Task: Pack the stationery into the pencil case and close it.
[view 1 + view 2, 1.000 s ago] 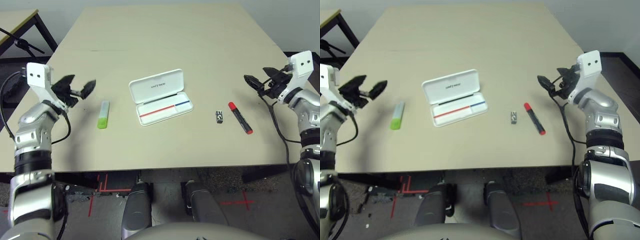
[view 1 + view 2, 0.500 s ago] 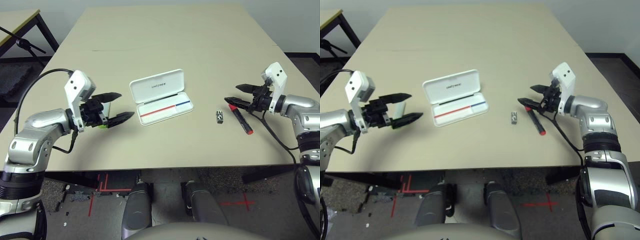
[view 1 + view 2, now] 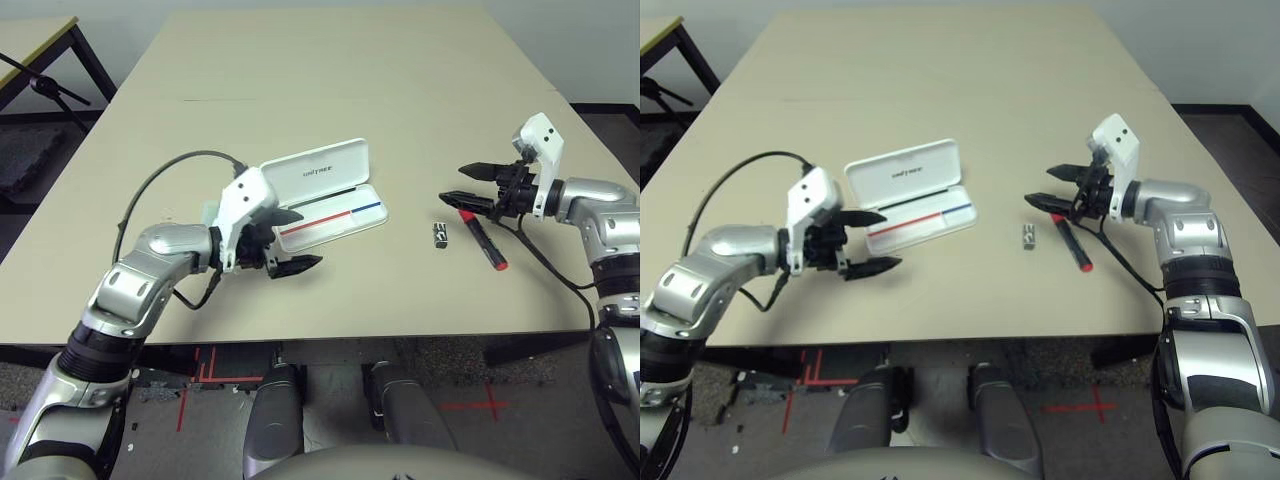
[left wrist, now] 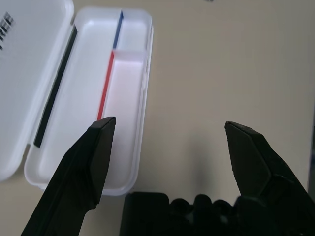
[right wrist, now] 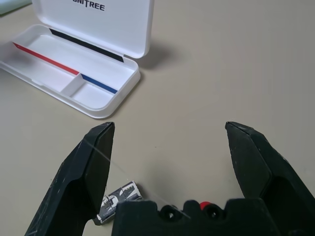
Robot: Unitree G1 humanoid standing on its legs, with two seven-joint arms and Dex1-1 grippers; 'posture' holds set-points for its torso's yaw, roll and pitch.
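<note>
The white pencil case (image 3: 322, 195) lies open mid-table, lid back, with a red-blue stripe in its tray (image 4: 123, 88). My left gripper (image 3: 298, 240) is open at the tray's near left corner, one finger over the tray and the other over bare table. Off to the case's right lie the small black-and-white eraser (image 3: 439, 234) and the red marker (image 3: 484, 241). My right gripper (image 3: 454, 185) hovers open just above the marker's far end, pointing toward the case. In the right wrist view a corner of the pale green stick (image 5: 12, 5) peeks out beyond the case, and in the left eye view my left forearm covers most of it.
The beige table (image 3: 330, 90) stretches far behind the case. Its front edge (image 3: 400, 330) runs just below the objects. A black cable (image 3: 165, 170) loops off my left wrist. Another table and a black stand (image 3: 45, 85) are at the far left, off the table.
My left gripper swung right from the green stick to the case's near left corner. My right gripper came in from the table's right side and now hovers over the marker's far end.
</note>
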